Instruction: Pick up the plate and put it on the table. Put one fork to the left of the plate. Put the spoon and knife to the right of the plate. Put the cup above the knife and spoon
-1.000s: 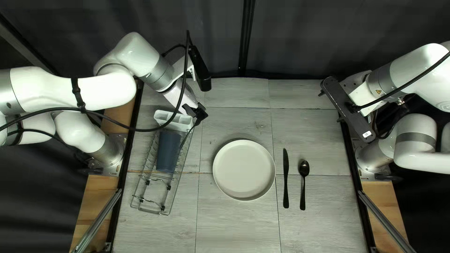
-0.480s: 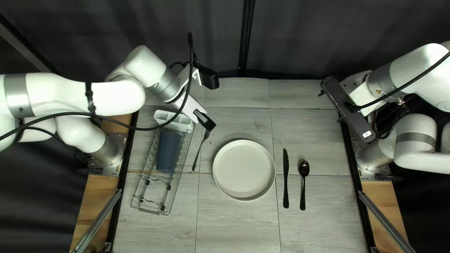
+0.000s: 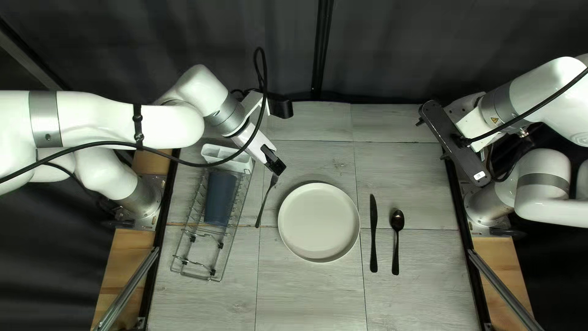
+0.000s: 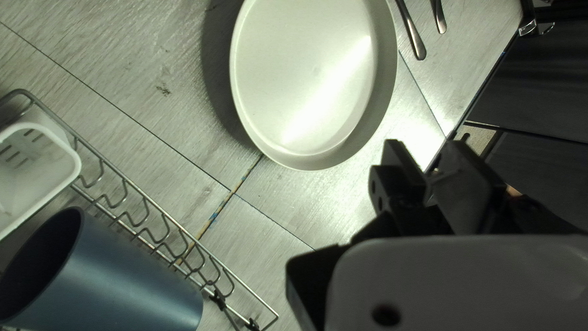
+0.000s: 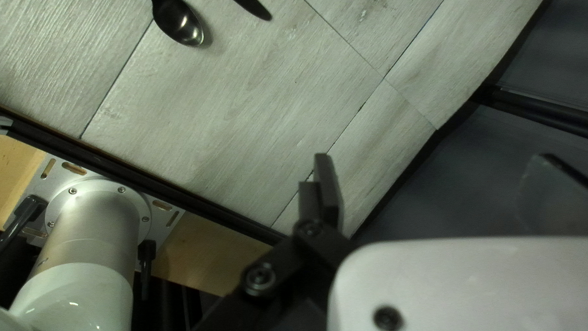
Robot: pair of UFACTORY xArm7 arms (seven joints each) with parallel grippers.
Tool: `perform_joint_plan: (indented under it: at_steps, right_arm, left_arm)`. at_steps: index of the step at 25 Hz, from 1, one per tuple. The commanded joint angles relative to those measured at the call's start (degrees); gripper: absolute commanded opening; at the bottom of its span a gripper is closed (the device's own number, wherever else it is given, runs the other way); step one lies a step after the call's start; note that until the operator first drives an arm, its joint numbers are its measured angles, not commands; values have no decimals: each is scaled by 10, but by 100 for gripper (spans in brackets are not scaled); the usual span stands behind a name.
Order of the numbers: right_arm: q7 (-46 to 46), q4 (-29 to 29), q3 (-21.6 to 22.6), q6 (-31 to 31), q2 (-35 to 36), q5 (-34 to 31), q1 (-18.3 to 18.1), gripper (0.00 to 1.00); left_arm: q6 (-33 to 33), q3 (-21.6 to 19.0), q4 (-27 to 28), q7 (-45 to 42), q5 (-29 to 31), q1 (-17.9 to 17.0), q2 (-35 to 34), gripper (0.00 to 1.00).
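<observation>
My left gripper (image 3: 275, 165) holds the fork (image 3: 265, 199) by its head, handle slanting down between rack and plate (image 3: 318, 222). In the left wrist view the gripper (image 4: 433, 175) has its fingers close together; the fork is barely distinguishable there. The plate (image 4: 312, 79) lies ahead. Right of the plate in the top left view lie the knife (image 3: 373, 233) and the spoon (image 3: 397, 219). A blue cup (image 3: 220, 197) rests on its side in the rack. My right gripper (image 3: 474, 125) is over the right edge; in its wrist view the gripper (image 5: 438, 187) stands open and empty.
The wire dish rack (image 3: 211, 270) stands at the left of the top left view, a white cutlery holder (image 3: 228, 157) at its far end. A cable loops over the left arm. The dark curtain (image 3: 392, 49) hangs behind the table.
My left gripper has carried the fork rightward, from over the rack toward the plate's left side. The right arm, plate, knife, spoon and cup have stayed put.
</observation>
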Motion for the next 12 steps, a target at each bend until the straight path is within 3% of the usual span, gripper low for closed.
perform_joint_plan:
  at_steps: [1, 5, 12]
  right_arm:
    - [0, 0, 0, 0, 0, 0, 0, 100]
    - [0, 0, 0, 0, 0, 0, 0, 100]
    - [0, 0, 0, 0, 0, 0, 0, 100]
  left_arm:
    - [-98, -93, 30, -99, 7, 2, 92, 0]
    - [-98, -159, 49, -261, 108, 40, 126, 0]
    - [4, -194, 67, -432, 177, 72, 91, 0]
